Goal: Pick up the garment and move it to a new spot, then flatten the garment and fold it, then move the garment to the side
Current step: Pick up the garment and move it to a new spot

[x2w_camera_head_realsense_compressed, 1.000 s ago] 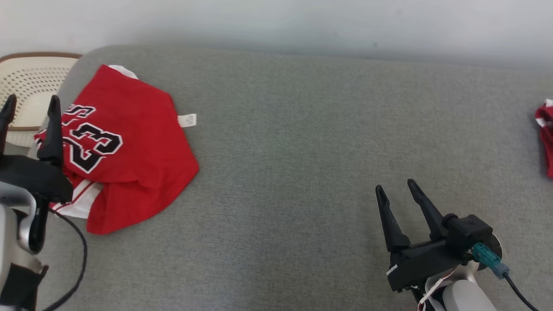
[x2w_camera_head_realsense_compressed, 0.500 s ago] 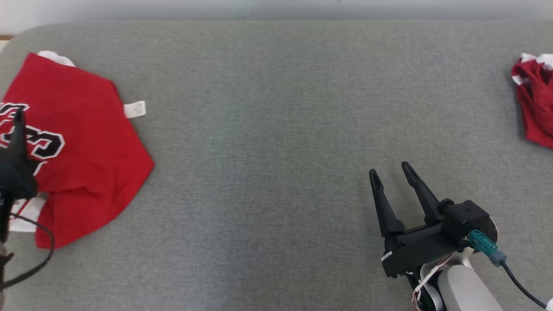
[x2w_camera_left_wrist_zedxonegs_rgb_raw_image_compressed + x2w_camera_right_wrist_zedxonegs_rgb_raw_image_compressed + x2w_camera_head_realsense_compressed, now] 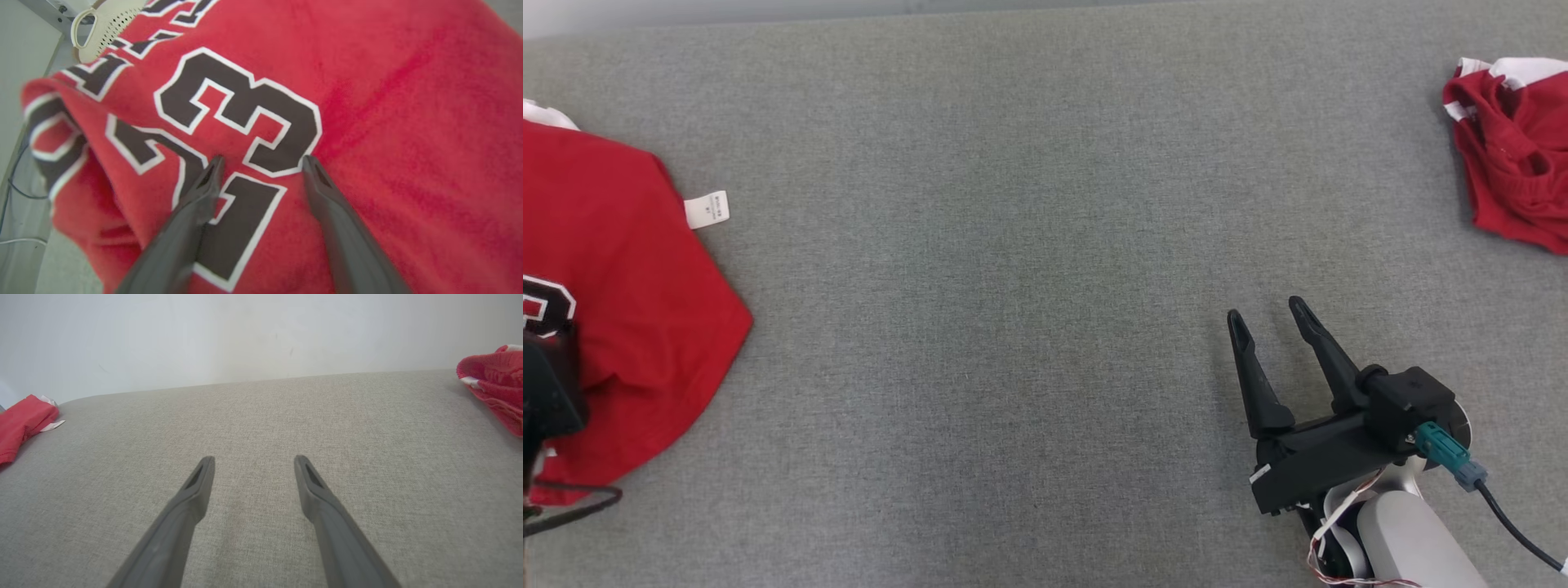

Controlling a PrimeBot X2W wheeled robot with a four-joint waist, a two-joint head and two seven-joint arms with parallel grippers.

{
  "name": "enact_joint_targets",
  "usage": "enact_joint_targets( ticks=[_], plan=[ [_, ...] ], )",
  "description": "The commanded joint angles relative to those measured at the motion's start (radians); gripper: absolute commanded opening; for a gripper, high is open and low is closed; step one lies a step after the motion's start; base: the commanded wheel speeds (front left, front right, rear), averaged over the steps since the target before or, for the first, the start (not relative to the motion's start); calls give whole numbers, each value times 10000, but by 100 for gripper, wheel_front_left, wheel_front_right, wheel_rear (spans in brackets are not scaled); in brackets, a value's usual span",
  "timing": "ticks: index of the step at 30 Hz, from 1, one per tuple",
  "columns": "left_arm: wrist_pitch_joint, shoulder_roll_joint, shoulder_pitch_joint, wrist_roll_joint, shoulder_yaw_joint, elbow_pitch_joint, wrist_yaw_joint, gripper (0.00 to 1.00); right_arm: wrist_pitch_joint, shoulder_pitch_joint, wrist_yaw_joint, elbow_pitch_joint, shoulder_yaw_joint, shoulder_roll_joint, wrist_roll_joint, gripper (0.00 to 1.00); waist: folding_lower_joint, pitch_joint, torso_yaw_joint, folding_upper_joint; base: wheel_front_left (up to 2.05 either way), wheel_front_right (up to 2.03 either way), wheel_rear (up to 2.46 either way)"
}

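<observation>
A folded red jersey (image 3: 621, 269) with a black and white "23" lies at the far left of the grey surface, a white label (image 3: 707, 209) sticking out of its edge. My left gripper (image 3: 262, 158) hovers open just above the number on the jersey (image 3: 388, 122), holding nothing. A second, crumpled red and white garment (image 3: 1515, 155) lies at the far right. My right gripper (image 3: 1264, 309) stands open over bare fabric at the lower right, well short of the crumpled garment (image 3: 496, 379). Nothing lies between its fingers (image 3: 254, 458).
The grey upholstered surface (image 3: 1029, 286) stretches wide between the two red garments. A pale wall (image 3: 245, 335) runs behind its far edge. A cream perforated basket (image 3: 106, 28) stands past the jersey, with cables (image 3: 16, 196) hanging beside the surface.
The head camera has swung right and down, so the jersey and basket slid left and the crumpled garment came further in. Both grippers stay open.
</observation>
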Motion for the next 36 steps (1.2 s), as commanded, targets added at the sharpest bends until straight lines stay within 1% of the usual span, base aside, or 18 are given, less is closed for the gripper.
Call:
enact_joint_targets(
  ticks=[1, 7, 8, 10, 15, 21, 25, 30, 36],
  plan=[
    [150, -43, -82, -160, 8, 148, -78, 100, 21, -58, -3, 18, 7, -35, 56, 100, -1, 22, -25, -1, 0, 0, 0],
    [1080, -234, -224, -267, -112, 920, -122, 100, 158, -26, -3, -59, 3, -32, -32, 100, -1, 45, -67, -1, 0, 0, 0],
    [1093, -252, -254, -279, -134, 965, -130, 71, 189, -15, -3, -68, 5, -29, -42, 100, -1, 38, -71, -1, 0, 0, 0],
    [1163, -223, -296, -174, -243, 1046, -89, 0, 235, 2, -3, -70, 19, -25, -55, 100, -1, 4, -86, -1, 0, 0, 0],
    [400, -115, -595, -15, -455, 818, 1, 0, 243, 97, -3, 11, 4, 4, -55, 100, -1, -187, -71, -1, 0, 0, 0],
    [-743, -127, -802, 103, -666, 425, -27, 0, 166, 181, -3, 98, 8, 91, -46, 100, -1, -544, -28, -1, 0, 0, 0],
    [-1393, -276, -987, 74, -822, 92, -154, 0, 128, 286, -3, 210, -20, 182, -8, 100, -1, -835, 7, -1, 0, 0, 0],
    [-1818, -415, -1151, 70, -1100, -325, -258, 0, 39, 369, -3, 322, -25, 287, 33, 100, -1, -1140, 11, -1, 0, 0, 0],
    [-2115, -679, -1271, -2, -1775, -1342, -320, 0, -71, 509, -3, 489, -87, 418, 93, 100, -1, -1540, -75, -1, 0, 0, 0]
  ],
)
